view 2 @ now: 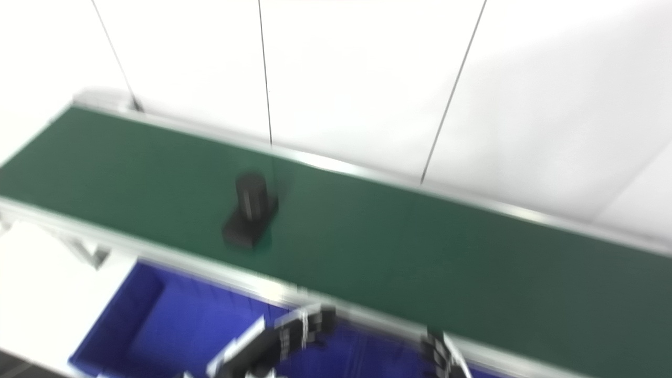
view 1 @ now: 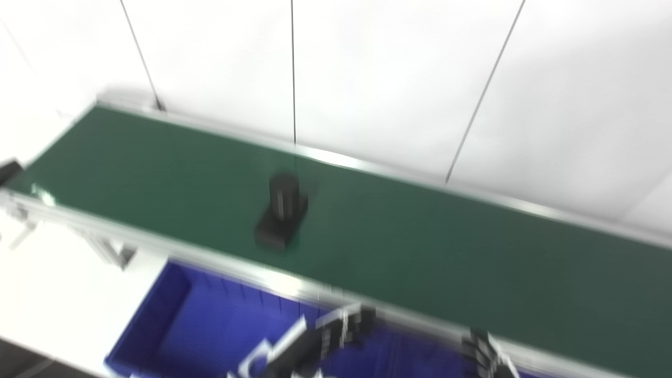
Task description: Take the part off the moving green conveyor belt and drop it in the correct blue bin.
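Seemingly pre-grasp: part (view 1: 281, 212) rides the belt (view 1: 420, 247); left hand (view 1: 336, 328) and right hand (view 1: 483, 352), grip unclear through blur, must reach up.

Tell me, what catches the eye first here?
A long green belt runs slantwise across the picture, and one black part stands on it left of the middle. Below its near edge sits a blue bin, over which the left hand hovers, blurred; the right hand peeks in at the bottom.

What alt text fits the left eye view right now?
A black part stands on the green conveyor belt, untouched. Both hands, left hand and right hand, sit blurred at the bottom edge over a blue bin.
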